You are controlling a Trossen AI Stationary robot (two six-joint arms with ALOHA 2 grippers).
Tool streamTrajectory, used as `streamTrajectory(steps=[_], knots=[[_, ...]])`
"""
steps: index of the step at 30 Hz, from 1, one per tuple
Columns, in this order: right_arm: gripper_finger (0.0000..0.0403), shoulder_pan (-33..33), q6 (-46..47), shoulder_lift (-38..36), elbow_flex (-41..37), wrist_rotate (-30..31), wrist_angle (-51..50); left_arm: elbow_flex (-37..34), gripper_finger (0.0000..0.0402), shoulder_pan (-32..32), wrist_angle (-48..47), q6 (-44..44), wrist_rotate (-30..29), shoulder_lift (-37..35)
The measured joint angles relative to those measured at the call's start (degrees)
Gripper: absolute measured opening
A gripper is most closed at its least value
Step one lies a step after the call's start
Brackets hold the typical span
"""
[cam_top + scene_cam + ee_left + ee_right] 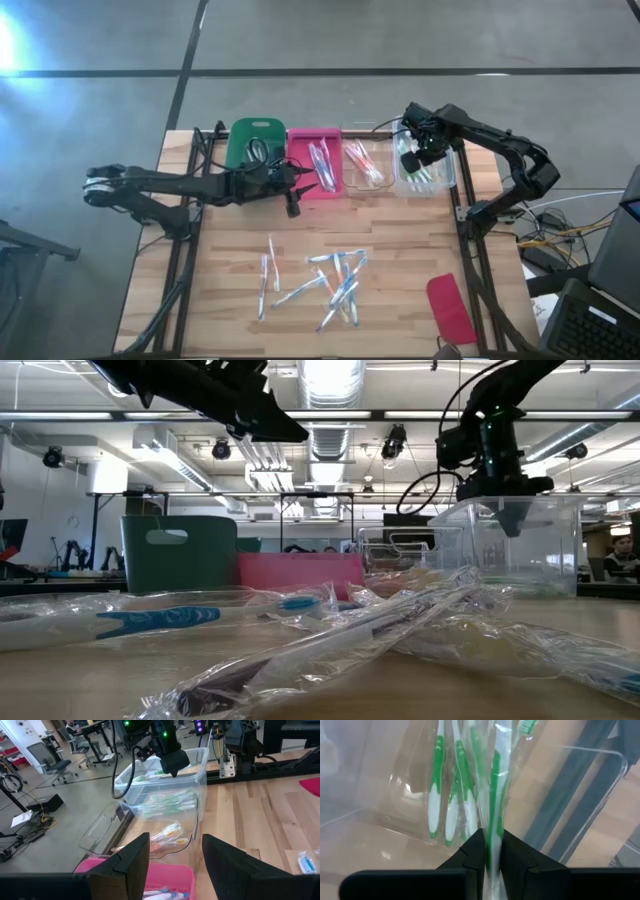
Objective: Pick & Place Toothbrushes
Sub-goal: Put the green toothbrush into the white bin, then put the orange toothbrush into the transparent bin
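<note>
Butcher-block table (400, 230) carried four bins along its far edge and a loose scatter of wrapped toothbrushes (335, 280) nearer the front. Between the right gripper's (492, 851) clenched jaws stood a green toothbrush in clear wrap (495, 780), hanging into the clear bin (447, 172) beyond the jaws, where other green ones (450, 795) lay. Light, stiff, crinkly and probably slippery, it seemed best pinched mid-handle. The left gripper (175, 857) hovered with jaws released above the pink bin (312, 133).
</note>
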Motion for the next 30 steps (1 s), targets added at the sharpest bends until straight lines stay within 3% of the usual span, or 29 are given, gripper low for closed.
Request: streamTrajectory(steps=[18, 24, 30], knots=[[0.0151, 0.06, -0.24, -0.77, 3.74, -0.20, -2.28, 0.00, 0.0186, 0.00, 0.03, 0.77, -0.03, 0.02], [0.0161, 0.12, -0.88, -3.97, 8.63, -0.22, -3.45, 0.00, 0.0186, 0.00, 0.19, 0.96, -2.39, 0.02], [0.0142, 0.32, -3.02, -10.20, 9.83, 0.08, -1.64, 0.00, 0.0186, -0.01, -0.50, -1.78, -2.54, 0.02]])
